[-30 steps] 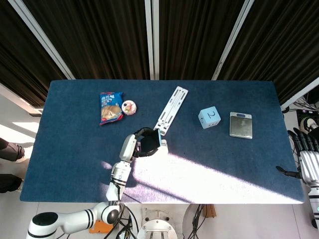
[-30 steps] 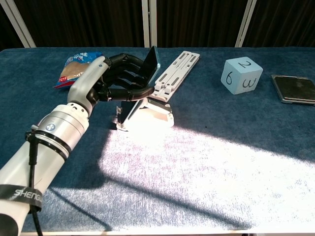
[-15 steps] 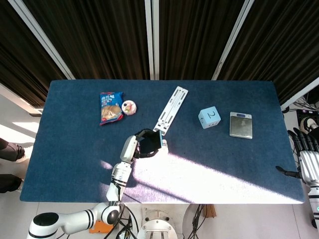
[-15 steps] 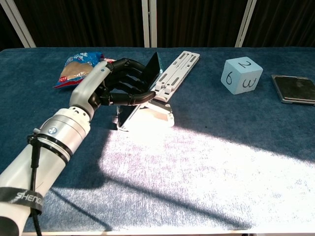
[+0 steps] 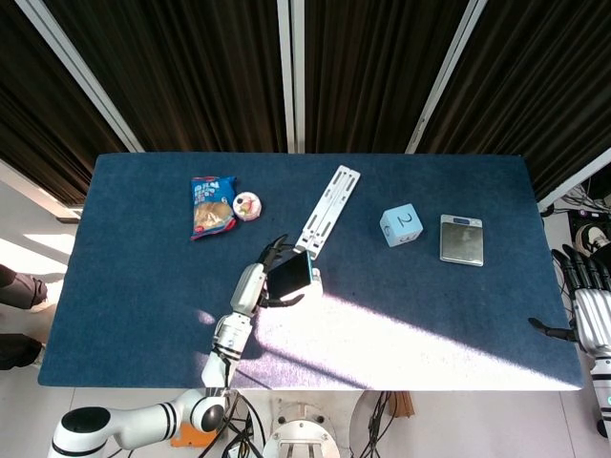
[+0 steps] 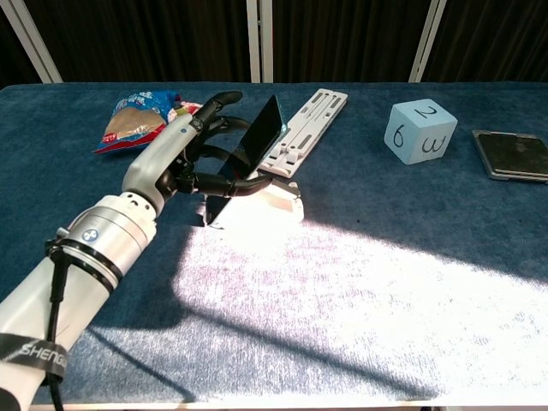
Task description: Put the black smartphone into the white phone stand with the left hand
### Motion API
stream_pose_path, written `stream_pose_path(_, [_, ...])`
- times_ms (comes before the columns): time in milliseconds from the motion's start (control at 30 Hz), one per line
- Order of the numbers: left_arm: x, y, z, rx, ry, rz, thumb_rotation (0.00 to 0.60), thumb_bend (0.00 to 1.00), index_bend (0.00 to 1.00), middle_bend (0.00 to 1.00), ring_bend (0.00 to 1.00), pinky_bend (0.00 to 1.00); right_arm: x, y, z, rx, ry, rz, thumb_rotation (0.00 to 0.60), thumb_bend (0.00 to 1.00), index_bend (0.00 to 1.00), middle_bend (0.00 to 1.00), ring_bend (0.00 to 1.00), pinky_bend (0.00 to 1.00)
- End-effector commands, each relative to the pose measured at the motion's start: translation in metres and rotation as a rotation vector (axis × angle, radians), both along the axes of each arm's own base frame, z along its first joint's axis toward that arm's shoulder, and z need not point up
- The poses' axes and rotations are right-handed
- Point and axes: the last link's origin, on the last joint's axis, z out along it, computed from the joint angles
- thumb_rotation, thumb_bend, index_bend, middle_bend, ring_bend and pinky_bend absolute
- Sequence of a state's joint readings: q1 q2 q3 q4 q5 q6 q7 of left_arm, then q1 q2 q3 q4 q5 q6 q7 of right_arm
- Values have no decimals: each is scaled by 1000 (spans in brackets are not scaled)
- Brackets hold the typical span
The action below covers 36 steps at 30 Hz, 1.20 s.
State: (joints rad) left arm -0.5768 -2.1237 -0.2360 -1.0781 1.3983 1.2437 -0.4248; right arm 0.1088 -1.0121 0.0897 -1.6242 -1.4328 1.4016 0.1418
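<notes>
The black smartphone leans tilted in the white phone stand, its lower edge down in the stand. My left hand is right beside it on the left, with the fingers spread away from the phone's screen. Its thumb reaches under the phone toward the stand; whether it touches is unclear. My right hand hangs beyond the table's right edge, fingers apart and holding nothing; only the head view shows it.
A long white slotted bar lies just behind the stand. A snack bag and a small round item sit at the back left. A light blue numbered cube and a flat square device are at the right.
The left hand opened, and its fingers spread off the phone's screen. The phone still leans in the stand. The right hand stayed still.
</notes>
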Motion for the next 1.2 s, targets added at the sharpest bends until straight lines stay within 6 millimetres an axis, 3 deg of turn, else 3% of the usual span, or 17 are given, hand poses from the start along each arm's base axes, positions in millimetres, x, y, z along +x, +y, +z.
stream_pose_path(33, [0,0,2,8,11,-10,600,63,0,33,0,83,0,0,0,-1,-1,1,600,156,0,51,0,25])
stream_pose_path(167, [-2,-2,7,0,55,-38,600,49,0,1,0,42,0,0,0,-2,-4,3,600,155,0,51,0,25])
stream_pose_path(333, [-20,-1,31,26,230,-82,600,17,0,0,0,5,0,-1,2,-6,-5,6,600,155,0,51,0,25])
stream_pose_path(533, [-64,1,90,39,478,-29,600,4,0,0,0,3,-4,-2,1,-1,-19,3,600,155,0,51,0,25])
stream_pose_path(733, [-124,-8,155,171,729,73,600,7,31,53,0,3,-9,-1,-1,8,-36,-7,600,155,0,51,0,25])
stream_pose_path(967, [-179,-45,215,236,897,169,600,17,68,65,0,3,-5,-2,-1,5,-72,37,600,156,0,52,0,25])
stream_pose_path(1200, [-204,-92,249,229,908,226,600,19,68,65,0,0,3,-6,-10,44,-80,101,600,155,0,52,0,25])
